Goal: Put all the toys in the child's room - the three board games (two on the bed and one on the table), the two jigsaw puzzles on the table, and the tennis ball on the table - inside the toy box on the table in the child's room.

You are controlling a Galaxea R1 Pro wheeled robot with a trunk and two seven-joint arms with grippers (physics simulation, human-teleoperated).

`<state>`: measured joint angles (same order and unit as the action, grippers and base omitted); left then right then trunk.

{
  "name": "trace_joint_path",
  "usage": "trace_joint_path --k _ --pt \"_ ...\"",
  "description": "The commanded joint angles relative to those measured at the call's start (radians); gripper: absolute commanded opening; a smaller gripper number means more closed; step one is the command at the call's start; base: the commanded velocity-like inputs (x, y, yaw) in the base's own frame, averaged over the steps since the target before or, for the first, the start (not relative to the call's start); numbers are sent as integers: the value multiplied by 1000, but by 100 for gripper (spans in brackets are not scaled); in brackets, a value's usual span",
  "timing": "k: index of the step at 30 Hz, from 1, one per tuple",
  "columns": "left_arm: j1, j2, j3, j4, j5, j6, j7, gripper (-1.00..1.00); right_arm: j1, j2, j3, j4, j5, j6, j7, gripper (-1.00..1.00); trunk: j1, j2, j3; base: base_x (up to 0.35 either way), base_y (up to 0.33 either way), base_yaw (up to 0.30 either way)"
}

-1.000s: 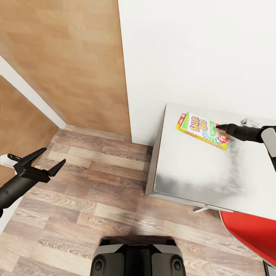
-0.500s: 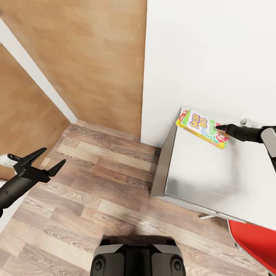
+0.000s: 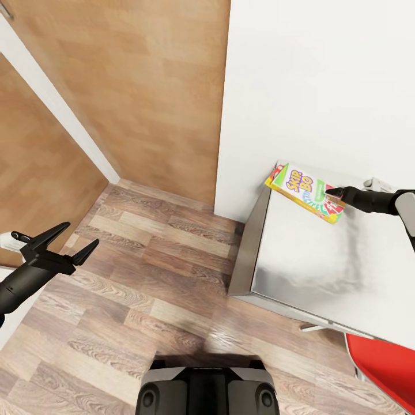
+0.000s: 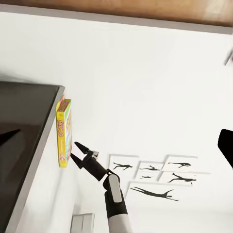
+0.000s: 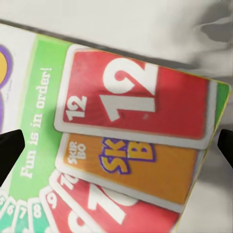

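Skip-Bo board game is at the far corner of the white counter, close to the white wall, w/ the right end effector at its near edge. Head view has those black fingers drawn to a point on the box edge, so the box looks pinched, but can't tell for sure that they're clamped on it. Right wrist view gives the close-up the head cam lacks: red "12" card, orange Skip-Bo card and green "Fun is in order!" strip on the lid, w/ dark fingertips at both sides of the frame. Left wrist view looks across the room, catching the box edge-on at the counter's end, the right arm reaching to it, plus black silhouette prints on the wall (head cam misses those). Left end effector hangs over the wood-plank floor, fingers spread apart, nothing between them. Red chair sits beside the counter's near edge.
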<state>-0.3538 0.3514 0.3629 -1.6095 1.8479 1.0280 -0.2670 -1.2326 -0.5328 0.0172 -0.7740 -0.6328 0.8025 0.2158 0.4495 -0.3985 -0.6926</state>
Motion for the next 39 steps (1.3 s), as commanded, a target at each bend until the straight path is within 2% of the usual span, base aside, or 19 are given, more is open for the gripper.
trace_joint_path --k 1,20,39 --pt "-1 0 1 0 -8 3 -9 100 -1 -1 2 0 4 3 4 100 1 -2 -1 0 0 12" --pt "-1 0 1 0 -9 3 -9 100 -1 -2 0 0 3 3 4 100 1 -2 -1 0 0 13" --pt "-1 0 1 0 -9 3 -9 100 -1 -1 -1 0 3 3 4 100 1 -2 -1 0 0 205"
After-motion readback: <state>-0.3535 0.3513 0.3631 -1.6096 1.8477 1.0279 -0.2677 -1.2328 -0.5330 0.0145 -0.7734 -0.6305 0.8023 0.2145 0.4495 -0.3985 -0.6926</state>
